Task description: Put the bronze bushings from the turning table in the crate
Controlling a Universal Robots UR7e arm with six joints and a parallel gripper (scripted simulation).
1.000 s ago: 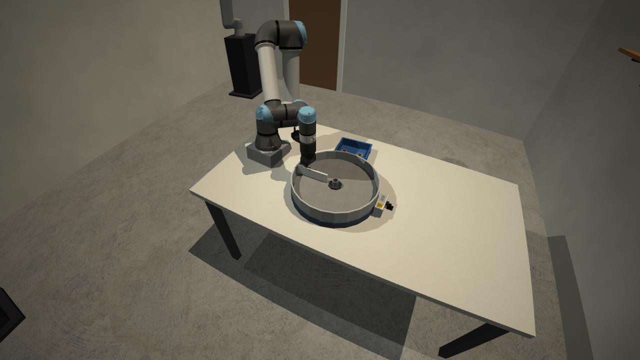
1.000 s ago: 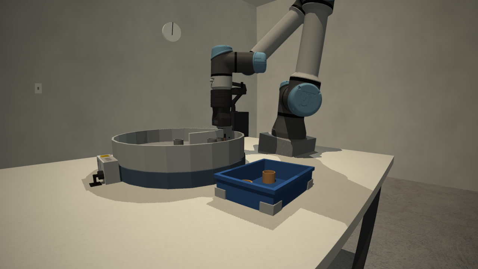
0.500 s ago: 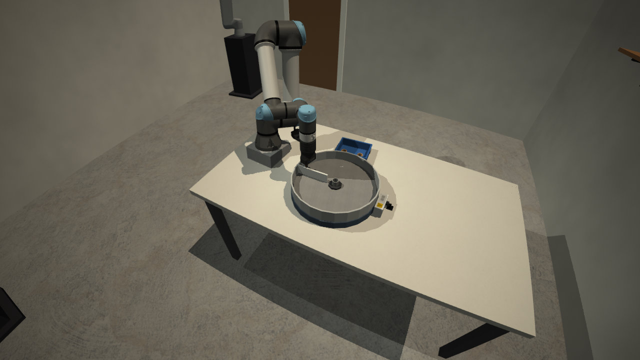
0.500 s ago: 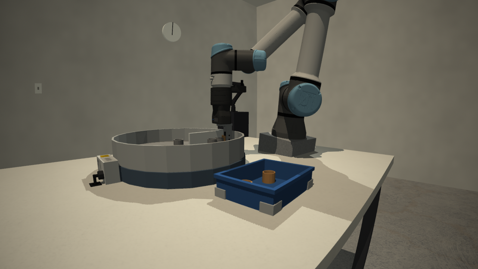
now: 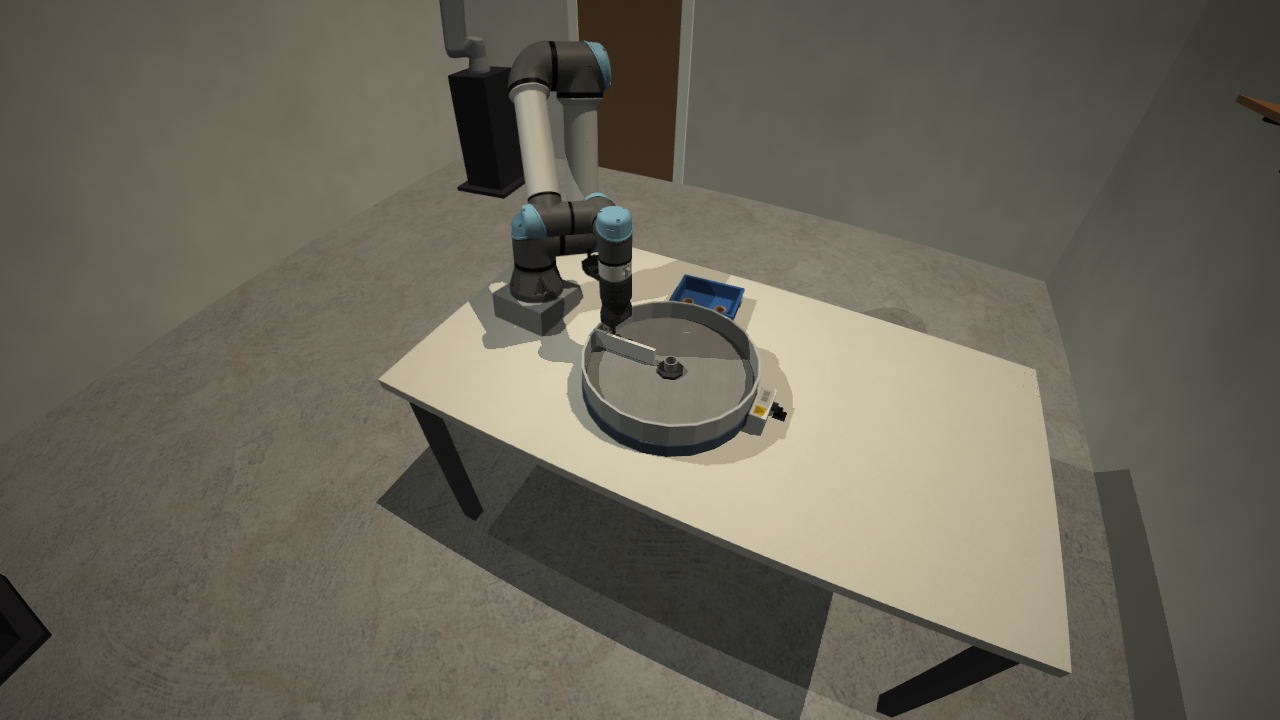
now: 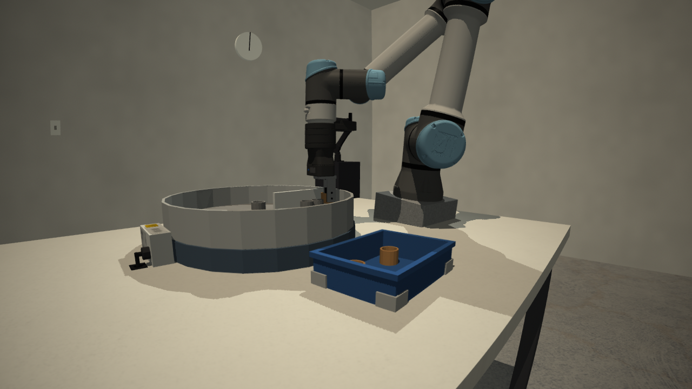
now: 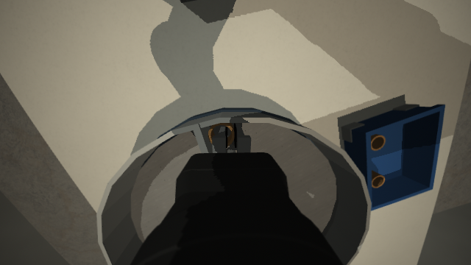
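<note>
Sharing the layout from my side: the tabletop (image 5: pixel 895 447) (image 6: pixel 193 328) (image 7: pixel 294 55) is the biggest thing here, and my arm (image 5: pixel 537 143) (image 6: pixel 454 62) stands on a grey block (image 5: pixel 514 310) (image 6: pixel 387 210) (image 7: pixel 211 12) by the left short edge in the top view. The turning table (image 5: pixel 671 434) (image 6: pixel 256 229) (image 7: pixel 113 221) sits toward that same end, between the two long edges. Just beside it, close to the far long edge, is the blue crate (image 5: pixel 735 304) (image 6: pixel 358 285) (image 7: pixel 438 147). A pale guide plate (image 5: pixel 626 347) (image 6: pixel 295 198) (image 7: pixel 202 138) runs inward from the round wall, and a small box (image 5: pixel 760 413) (image 6: pixel 159 245) is on the outside, facing the right short edge. My gripper (image 5: pixel 611 329) (image 6: pixel 325 195) (image 7: pixel 230 131) is down inside the wall beside the plate, pinching the side of a bronze bushing (image 6: pixel 324 197) (image 7: pixel 211 133). Two more are in the crate: one upright bushing (image 5: pixel 688 301) (image 6: pixel 388 255) (image 7: pixel 377 142), plus a second bushing (image 5: pixel 719 309) (image 6: pixel 357 261) (image 7: pixel 377 181) nearer the right short edge. Two steel bushings (image 6: pixel 306 203) (image 6: pixel 317 201) poke up near my fingers, mostly hidden by the wall.

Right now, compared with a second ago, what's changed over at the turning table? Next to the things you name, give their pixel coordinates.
The gripper (image 5: pixel 614 332) (image 6: pixel 324 197) (image 7: pixel 230 131) has risen a little, lifting a bronze bushing (image 6: pixel 324 198) (image 7: pixel 210 135) pinched by its wall. The crate (image 5: pixel 713 291) (image 6: pixel 355 284) (image 7: pixel 417 162) stayed put.
</note>
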